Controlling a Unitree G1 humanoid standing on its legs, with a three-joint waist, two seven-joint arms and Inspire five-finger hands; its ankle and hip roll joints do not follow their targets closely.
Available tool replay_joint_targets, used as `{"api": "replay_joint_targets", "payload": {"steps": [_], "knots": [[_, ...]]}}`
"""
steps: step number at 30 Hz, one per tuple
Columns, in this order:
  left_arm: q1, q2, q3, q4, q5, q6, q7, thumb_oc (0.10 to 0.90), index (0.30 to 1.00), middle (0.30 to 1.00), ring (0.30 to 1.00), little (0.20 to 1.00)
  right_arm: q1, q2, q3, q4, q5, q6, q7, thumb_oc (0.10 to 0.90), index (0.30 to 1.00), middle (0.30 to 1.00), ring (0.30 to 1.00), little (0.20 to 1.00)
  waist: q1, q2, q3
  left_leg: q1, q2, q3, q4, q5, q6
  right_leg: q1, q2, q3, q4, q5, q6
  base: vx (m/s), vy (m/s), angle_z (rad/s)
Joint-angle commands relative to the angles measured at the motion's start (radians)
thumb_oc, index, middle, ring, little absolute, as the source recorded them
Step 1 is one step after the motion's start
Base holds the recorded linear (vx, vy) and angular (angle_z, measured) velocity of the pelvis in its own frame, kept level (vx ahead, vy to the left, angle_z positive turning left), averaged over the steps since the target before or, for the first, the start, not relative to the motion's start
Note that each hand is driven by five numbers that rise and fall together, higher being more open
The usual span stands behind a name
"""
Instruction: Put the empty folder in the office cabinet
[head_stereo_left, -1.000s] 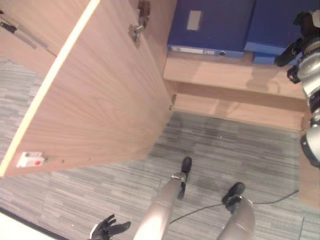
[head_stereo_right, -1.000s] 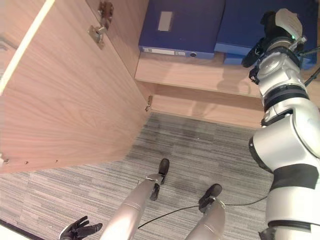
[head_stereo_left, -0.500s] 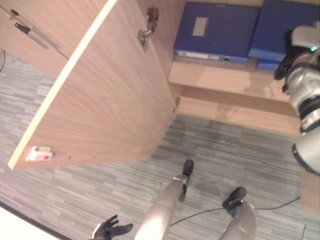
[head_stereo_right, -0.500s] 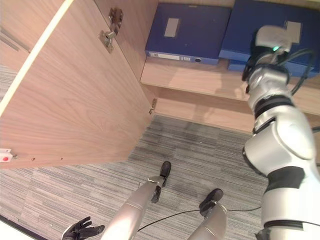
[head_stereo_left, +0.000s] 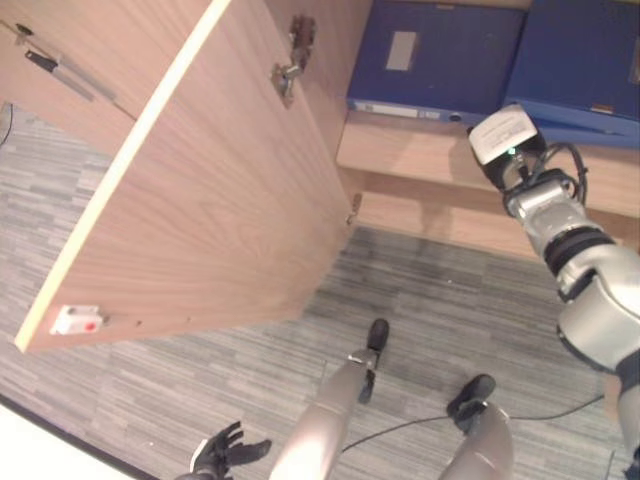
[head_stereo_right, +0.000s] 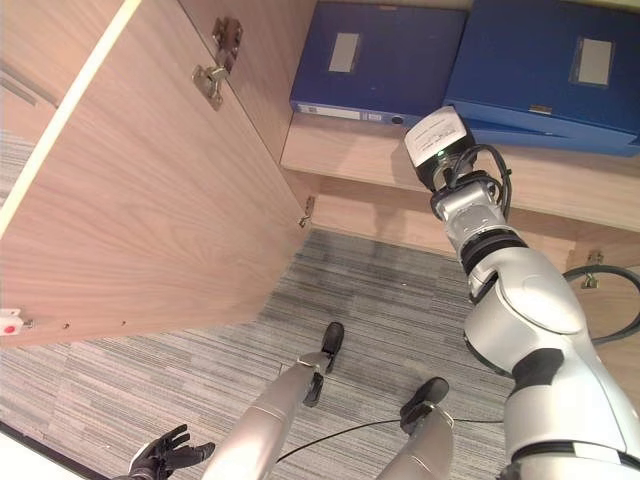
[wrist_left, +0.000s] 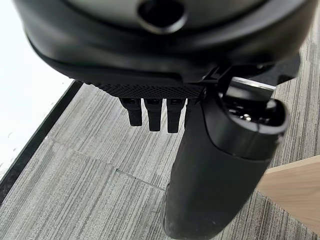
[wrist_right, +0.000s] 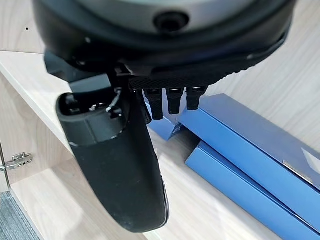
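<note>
Left hand: low beside the robot over the grey carpet, fingers spread and loose, holding nothing.

Cabinet door: swung wide open, pale wood, hinge at its upper inner edge, small white catch near its lower outer corner.

Cabinet shelf: pale wood, carries three blue folders.

Left blue folder: lies flat on the shelf, grey label on its face, spine toward the room.

Right hand: raised in front of the shelf, between the two groups of folders; in the right wrist view its fingers hang straight with the thumb beside them, empty, fingertips just short of the stacked folders' near corner. Contact cannot be told.

Top blue folder: lies flat on a second blue folder at the shelf's right, past the right hand and not held by it.
</note>
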Motion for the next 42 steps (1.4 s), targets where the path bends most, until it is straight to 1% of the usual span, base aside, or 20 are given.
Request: {"api": "replay_joint_targets", "payload": {"steps": [1,6,10,11,13,15,18,21,26,28,29,31,32,33,34,35,37,39,40,42], "knots": [[0.046,0.031,0.006,0.08,-0.01,-0.006,0.047,0.8,0.9,0.9,0.9,0.9,-0.207,-0.048,0.029,0.026,-0.018,0.053,-0.054,0.8,0.9,0.9,0.9,0.9,0.031,0.035,0.0,0.125,-0.037,-0.037,-0.109,-0.128,-0.02,-0.068,0.001,-0.013,0.109,0.076,0.052,0.0,0.0,0.0],[0.05,0.032,-0.003,0.08,-0.003,-0.004,0.047,0.8,0.9,0.9,0.9,0.9,-0.197,-0.052,0.014,0.056,-0.006,0.057,-0.063,0.8,0.9,0.9,0.9,0.9,0.039,0.038,-0.001,0.126,-0.041,-0.044,-0.109,-0.127,-0.02,-0.062,-0.001,-0.018,0.113,0.074,0.053,0.01,-0.008,0.03],[0.052,0.034,-0.005,0.082,0.008,-0.003,0.048,0.8,0.9,0.9,0.9,0.9,-0.193,-0.06,0.021,0.052,-0.039,0.071,-0.083,0.8,0.9,0.9,0.9,0.9,0.041,0.039,-0.003,0.133,-0.04,-0.047,-0.112,-0.128,-0.021,-0.056,-0.001,-0.024,0.111,0.074,0.055,0.0,-0.005,0.01],[0.052,0.035,-0.003,0.082,0.013,-0.002,0.048,0.8,0.9,0.9,0.9,0.9,-0.198,-0.063,0.035,0.033,-0.074,0.079,-0.094,0.8,0.9,0.9,0.9,0.9,0.043,0.038,-0.005,0.138,-0.04,-0.05,-0.115,-0.129,-0.022,-0.053,0.0,-0.025,0.11,0.073,0.056,0.02,-0.019,0.04],[0.053,0.035,0.002,0.082,0.014,-0.001,0.048,0.8,0.9,0.9,0.9,0.9,-0.203,-0.07,0.044,0.018,-0.096,0.082,-0.098,0.8,0.9,0.9,0.9,0.9,0.042,0.038,-0.006,0.141,-0.04,-0.052,-0.115,-0.129,-0.022,-0.051,0.0,-0.025,0.11,0.073,0.056,0.02,-0.016,0.04],[0.053,0.035,0.009,0.082,0.018,-0.001,0.046,0.8,0.9,0.9,0.9,0.9,-0.21,-0.081,0.069,-0.012,-0.146,0.088,-0.11,0.8,0.9,0.9,0.9,0.9,0.043,0.037,-0.008,0.145,-0.038,-0.053,-0.116,-0.13,-0.023,-0.046,0.001,-0.025,0.107,0.074,0.058,0.02,-0.025,0.05],[0.05,0.039,0.023,0.079,0.011,0.002,0.046,0.8,0.9,0.9,0.9,0.9,-0.219,-0.079,0.101,-0.06,-0.223,0.095,-0.107,0.8,0.9,0.9,0.9,0.9,0.044,0.032,-0.011,0.163,-0.031,-0.061,-0.126,-0.131,-0.027,-0.028,0.007,-0.033,0.1,0.071,0.059,0.04,-0.051,0.04],[0.043,0.043,0.029,0.08,0.011,0.003,0.048,0.8,0.9,0.9,0.9,0.9,-0.212,-0.07,0.095,-0.084,-0.239,0.102,-0.117,0.8,0.9,0.9,0.9,0.9,0.045,0.024,-0.014,0.185,-0.021,-0.07,-0.141,-0.125,-0.035,-0.001,0.017,-0.043,0.08,0.071,0.059,0.04,-0.08,0.02],[0.042,0.058,0.036,0.072,0.02,0.006,0.049,0.8,0.9,0.9,0.9,0.9,-0.17,-0.037,0.059,-0.108,-0.225,0.099,-0.137,0.8,0.9,0.9,0.9,0.9,0.038,0.001,-0.025,0.25,0.018,-0.086,-0.184,-0.109,-0.056,0.106,0.071,-0.084,-0.003,0.066,0.053,0.05,-0.135,0.01],[0.045,0.064,0.039,0.07,0.022,0.007,0.048,0.8,0.9,0.9,0.9,0.9,-0.147,-0.019,0.034,-0.119,-0.203,0.093,-0.145,0.8,0.9,0.9,0.9,0.9,0.033,-0.011,-0.026,0.285,0.042,-0.094,-0.198,-0.103,-0.065,0.166,0.099,-0.106,-0.048,0.063,0.048,0.08,-0.2,-0.04],[0.047,0.068,0.041,0.067,0.021,0.009,0.043,0.8,0.9,0.9,0.9,0.9,-0.128,-0.007,0.017,-0.125,-0.178,0.089,-0.156,0.8,0.9,0.9,0.9,0.9,0.029,-0.022,-0.028,0.32,0.066,-0.106,-0.216,-0.096,-0.076,0.218,0.129,-0.122,-0.089,0.052,0.038,0.05,-0.171,-0.11],[0.048,0.069,0.041,0.067,0.021,0.009,0.043,0.8,0.9,0.9,0.9,0.9,-0.127,-0.007,0.016,-0.124,-0.178,0.089,-0.157,0.8,0.9,0.9,0.9,0.9,0.028,-0.019,-0.025,0.326,0.069,-0.109,-0.219,-0.095,-0.077,0.228,0.133,-0.127,-0.095,0.054,0.037,0.04,-0.139,-0.15],[0.05,0.076,0.043,0.063,0.02,0.009,0.041,0.8,0.9,0.9,0.9,0.9,-0.11,0.017,0.003,-0.123,-0.161,0.082,-0.163,0.8,0.9,0.9,0.9,0.9,0.027,-0.033,-0.029,0.355,0.093,-0.117,-0.242,-0.085,-0.088,0.273,0.167,-0.136,-0.137,0.036,0.024,0.04,-0.148,-0.14],[0.051,0.077,0.043,0.063,0.02,0.01,0.041,0.8,0.9,0.9,0.9,0.9,-0.109,0.019,0.002,-0.122,-0.16,0.082,-0.164,0.8,0.9,0.9,0.9,0.9,0.026,-0.031,-0.026,0.362,0.096,-0.12,-0.246,-0.084,-0.09,0.283,0.172,-0.14,-0.144,0.038,0.022,0.07,-0.264,-0.15],[0.058,0.083,0.046,0.056,0.014,0.008,0.04,0.8,0.9,0.9,0.9,0.9,-0.1,0.043,0.001,-0.119,-0.148,0.071,-0.163,0.8,0.9,0.9,0.9,0.9,0.024,-0.042,-0.027,0.383,0.119,-0.127,-0.259,-0.076,-0.101,0.325,0.208,-0.147,-0.187,0.014,0.007,0.04,-0.196,-0.09],[0.062,0.086,0.051,0.047,0.003,0.006,0.037,0.8,0.9,0.9,0.9,0.9,-0.097,0.053,0.0,-0.116,-0.143,0.066,-0.163,0.8,0.9,0.9,0.9,0.9,0.023,-0.046,-0.021,0.394,0.13,-0.132,-0.254,-0.074,-0.11,0.362,0.238,-0.148,-0.226,0.001,-0.008,0.04,-0.225,-0.13],[0.062,0.085,0.052,0.034,-0.013,0.0,0.038,0.8,0.9,0.9,0.9,0.9,-0.105,0.062,0.005,-0.106,-0.137,0.059,-0.163,0.8,0.9,0.9,0.9,0.9,0.031,-0.05,-0.008,0.391,0.122,-0.135,-0.213,-0.074,-0.121,0.393,0.261,-0.144,-0.26,-0.015,-0.026,0.01,-0.112,-0.28],[0.057,0.076,0.051,0.036,-0.025,-0.008,0.045,0.8,0.9,0.9,0.9,0.9,-0.117,0.067,0.019,-0.102,-0.136,0.057,-0.16,0.8,0.9,0.9,0.9,0.9,0.041,-0.05,0.006,0.386,0.106,-0.141,-0.163,-0.075,-0.136,0.405,0.26,-0.135,-0.258,-0.029,-0.033,0.02,-0.027,-0.2],[0.052,0.071,0.049,0.041,-0.029,-0.01,0.049,0.8,0.9,0.9,0.9,0.9,-0.121,0.071,0.024,-0.099,-0.137,0.058,-0.161,0.8,0.9,0.9,0.9,0.9,0.045,-0.047,0.015,0.378,0.103,-0.146,-0.148,-0.061,-0.148,0.407,0.261,-0.132,-0.253,-0.035,-0.036,0.0,0.001,-0.09],[0.041,0.062,0.041,0.056,-0.034,-0.008,0.057,0.8,0.9,0.9,0.9,0.9,-0.133,0.072,0.04,-0.085,-0.132,0.063,-0.165,0.8,0.9,0.9,0.9,0.9,0.055,-0.047,0.022,0.349,0.109,-0.155,-0.17,-0.022,-0.17,0.405,0.267,-0.127,-0.25,-0.049,-0.04,0.02,0.021,-0.08]]}}
